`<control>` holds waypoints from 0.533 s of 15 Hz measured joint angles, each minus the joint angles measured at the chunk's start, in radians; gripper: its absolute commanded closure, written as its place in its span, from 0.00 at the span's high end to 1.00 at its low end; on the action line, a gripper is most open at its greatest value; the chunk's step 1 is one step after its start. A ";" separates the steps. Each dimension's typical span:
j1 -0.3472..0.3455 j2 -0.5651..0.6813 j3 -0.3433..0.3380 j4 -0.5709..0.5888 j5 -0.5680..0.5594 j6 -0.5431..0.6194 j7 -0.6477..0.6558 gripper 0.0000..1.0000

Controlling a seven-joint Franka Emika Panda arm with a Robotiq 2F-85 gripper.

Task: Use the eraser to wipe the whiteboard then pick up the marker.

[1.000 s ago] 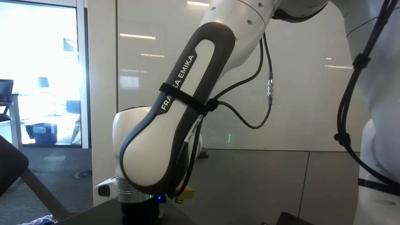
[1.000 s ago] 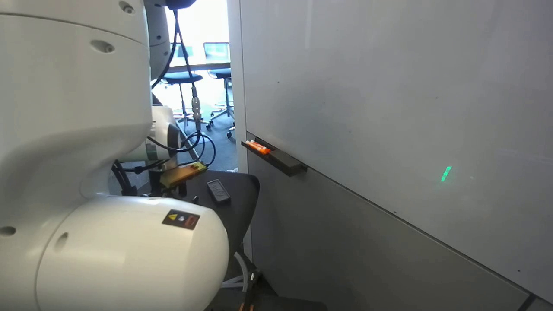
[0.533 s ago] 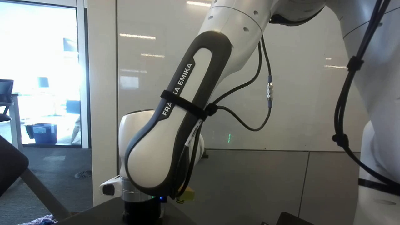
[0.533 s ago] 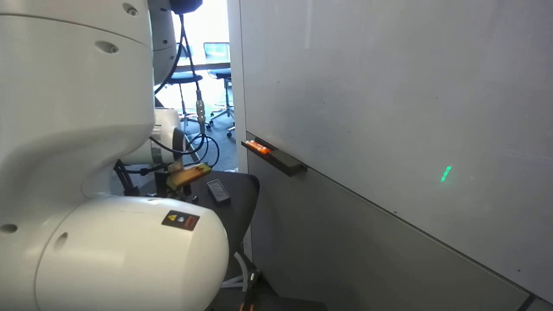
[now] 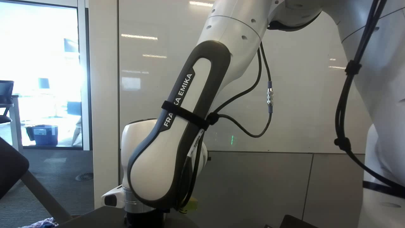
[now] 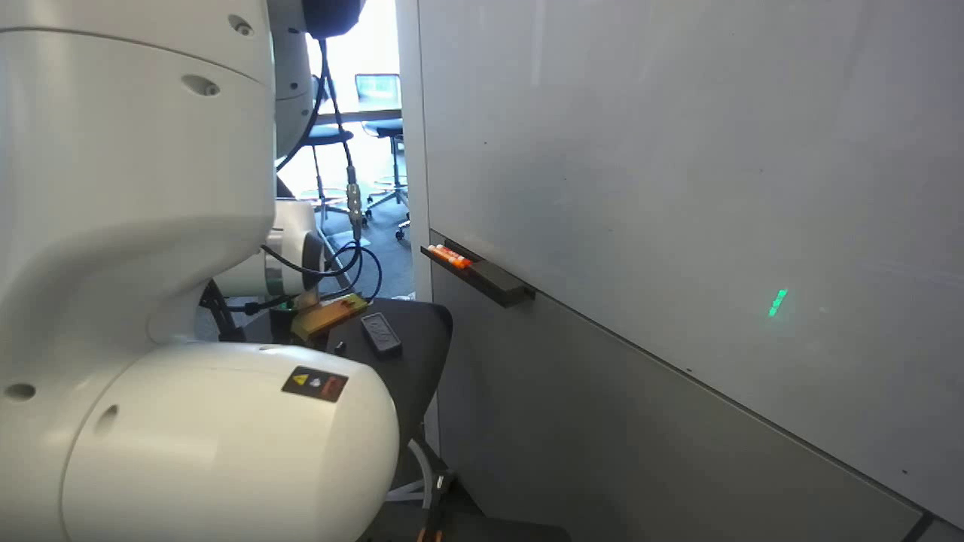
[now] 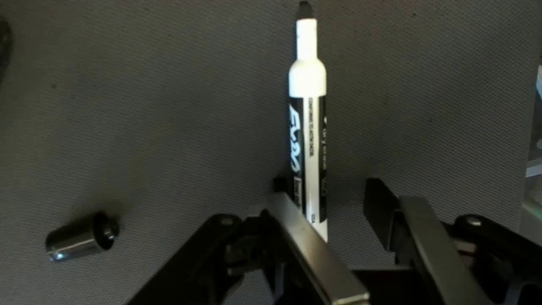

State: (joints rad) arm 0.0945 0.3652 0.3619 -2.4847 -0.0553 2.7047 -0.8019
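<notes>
Marker (image 7: 310, 127): black and white, uncapped, probably the task's own; flat on the table (image 6: 425, 327), roughly in line with the table edge at right in the wrist view and well in from it. Tip points away from the gripper (image 7: 327, 188), leaving the barrel for the grip.

Gripper: fingers spread astride the barrel's rear, nothing pinched; marker nearer the finger at left in the wrist view. Centring would likely even the grip.

Cap (image 7: 81, 237): loose on the table, farther from that edge than the marker; presumably set aside to bare the tip.

Eraser (image 6: 382, 333): flat on the table near the rounded corner by the whiteboard (image 6: 640, 188), ungripped; probably put there for easy reach.

Whiteboard: short green streak (image 6: 778, 302) in both exterior views; ink or light, cannot tell. If ink, the wipe is not yet done.

Tray (image 6: 468, 280): orange markers (image 6: 449, 257) side by side, likely spares. Dark block (image 6: 497, 278) next to them: second eraser or tray part, unclear.

Hidden: the nearer finger overlaps the barrel's end, so contact cannot be told. The arm (image 6: 226, 436) covers the fingertips in an exterior view. Dark shape (image 7: 4, 46), cut off at the wrist view's left border: perhaps the eraser.
</notes>
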 measured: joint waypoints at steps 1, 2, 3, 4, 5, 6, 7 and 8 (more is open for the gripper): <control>0.000 0.000 0.000 0.000 -0.001 0.000 0.000 0.13; 0.000 -0.001 0.000 0.000 -0.003 0.000 0.000 0.07; 0.000 -0.002 0.000 0.000 -0.006 -0.002 0.001 0.03; 0.000 -0.004 0.000 0.000 -0.008 -0.005 0.002 0.09; 0.001 -0.006 0.000 -0.001 -0.012 -0.012 0.003 0.10; 0.003 -0.009 0.000 -0.002 -0.016 -0.025 0.006 0.10; 0.006 -0.013 -0.001 -0.002 -0.021 -0.047 0.011 0.10; 0.009 -0.018 -0.001 -0.002 -0.026 -0.077 0.016 0.10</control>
State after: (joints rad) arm 0.1038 0.3469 0.3606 -2.4867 -0.0815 2.6274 -0.7854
